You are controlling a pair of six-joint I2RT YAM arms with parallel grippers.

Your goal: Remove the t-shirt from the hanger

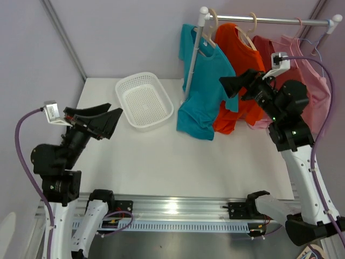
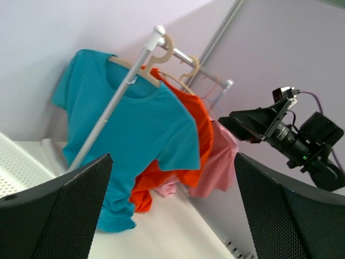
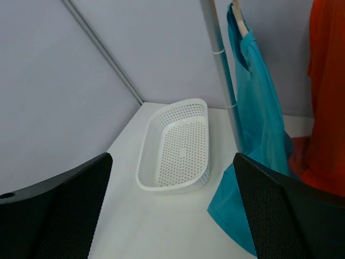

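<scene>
Top view: the teal t-shirt hangs on its hanger at the left end of the rail, its hem reaching down to the tabletop. The right arm is raised, and the right jaws gape empty near the shirt's sleeve, in front of the orange t-shirt. The left arm is bent up at the tabletop's left edge. The left jaws are spread wide and empty beside the basket, well apart from the shirt.

Left wrist: the teal t-shirt hangs ahead between the spread fingers.

Right wrist: the teal t-shirt hangs edge-on beside the post, ahead of the parted fingers.
</scene>
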